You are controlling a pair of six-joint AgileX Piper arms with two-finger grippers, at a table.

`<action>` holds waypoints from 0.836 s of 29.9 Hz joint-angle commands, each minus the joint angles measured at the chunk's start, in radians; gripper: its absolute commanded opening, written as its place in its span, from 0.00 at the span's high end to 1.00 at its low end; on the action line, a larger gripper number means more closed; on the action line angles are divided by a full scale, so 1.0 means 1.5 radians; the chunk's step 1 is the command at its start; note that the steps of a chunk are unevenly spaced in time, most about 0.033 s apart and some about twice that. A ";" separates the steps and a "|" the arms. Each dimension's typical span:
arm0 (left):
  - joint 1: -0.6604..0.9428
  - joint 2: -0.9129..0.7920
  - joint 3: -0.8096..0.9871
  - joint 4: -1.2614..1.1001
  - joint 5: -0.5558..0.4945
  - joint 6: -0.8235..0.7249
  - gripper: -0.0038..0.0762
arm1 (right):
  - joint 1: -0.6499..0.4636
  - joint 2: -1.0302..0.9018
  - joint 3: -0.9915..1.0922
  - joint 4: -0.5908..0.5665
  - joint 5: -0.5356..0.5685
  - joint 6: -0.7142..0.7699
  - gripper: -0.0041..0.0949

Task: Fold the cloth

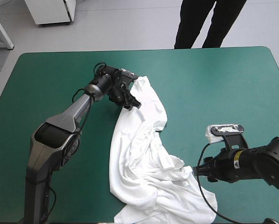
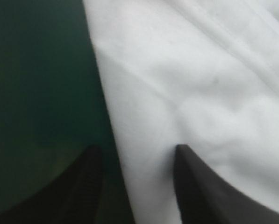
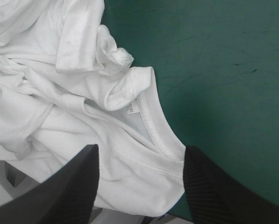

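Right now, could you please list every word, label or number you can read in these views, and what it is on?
Neck label in the collar of the T-shirt: printed, but too small to read.
Yellow sticker on the right arm: too small to read.
No other text shows.

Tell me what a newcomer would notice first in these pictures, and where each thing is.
The white T-shirt lies crumpled in a long heap across the middle of the teal-green cover. At its far end the left end effector stands open astride its edge; toward its near end the right end effector is open over the collar with its label.
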 commanded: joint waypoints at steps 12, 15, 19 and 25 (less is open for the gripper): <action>-0.003 -0.030 -0.015 0.015 0.021 0.002 0.98 | -0.006 -0.006 0.150 -0.051 -0.011 -0.025 0.45; -0.003 -0.030 -0.015 0.015 0.022 0.002 0.98 | -0.006 -0.006 0.190 -0.046 -0.048 -0.018 0.45; -0.003 -0.030 -0.015 0.015 0.023 0.002 0.98 | -0.006 -0.004 0.242 -0.014 -0.118 -0.019 0.45; -0.003 -0.030 -0.015 0.013 0.023 0.001 0.98 | -0.006 0.028 0.292 -0.002 -0.177 -0.017 0.47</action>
